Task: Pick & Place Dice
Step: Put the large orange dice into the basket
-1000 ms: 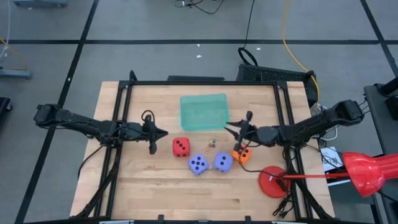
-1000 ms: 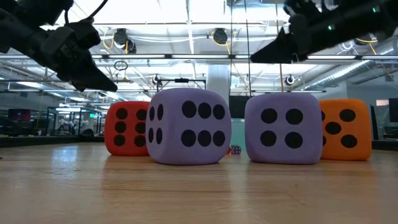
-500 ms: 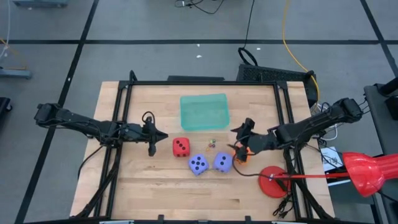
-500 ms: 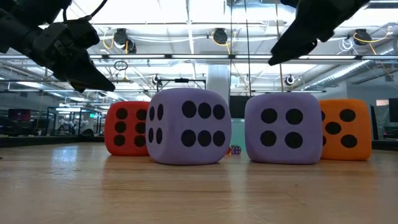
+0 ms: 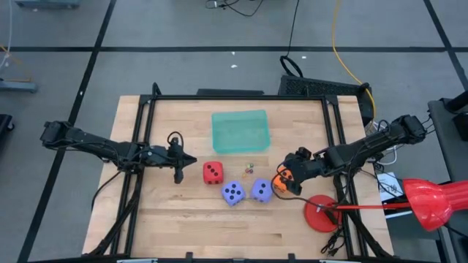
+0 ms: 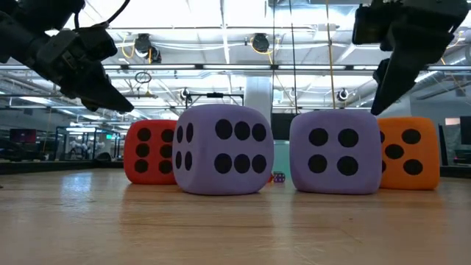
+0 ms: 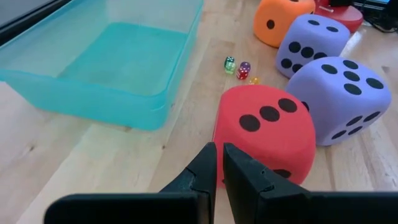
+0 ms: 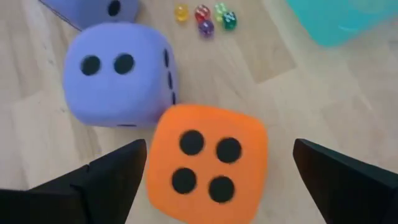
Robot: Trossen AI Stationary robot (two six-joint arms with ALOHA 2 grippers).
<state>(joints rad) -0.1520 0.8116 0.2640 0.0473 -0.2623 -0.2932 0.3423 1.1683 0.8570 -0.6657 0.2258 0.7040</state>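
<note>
In the high view the right gripper (image 5: 284, 183) covers part of the orange die (image 5: 279, 182). Five tiny coloured dice (image 8: 203, 17) beside the turquoise tray (image 8: 348, 18), itself cut off, are too small to read.

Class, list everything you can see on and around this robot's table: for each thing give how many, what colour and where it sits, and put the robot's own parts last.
Red die: one, red, table middle, nearest the left gripper.
Purple dice: two, purple-blue, side by side in front of the bin; second one.
Orange die: one, orange, right end of the row, between the right gripper's fingers.
Tiny dice: a few, mixed colours, between bin and big dice.
Bin: one, clear teal, table's far middle.
Red stand: one, red, front right corner.
Table: one, light wood.
Left gripper: shut, beside the red die.
Right gripper: open, over the orange die.
</note>
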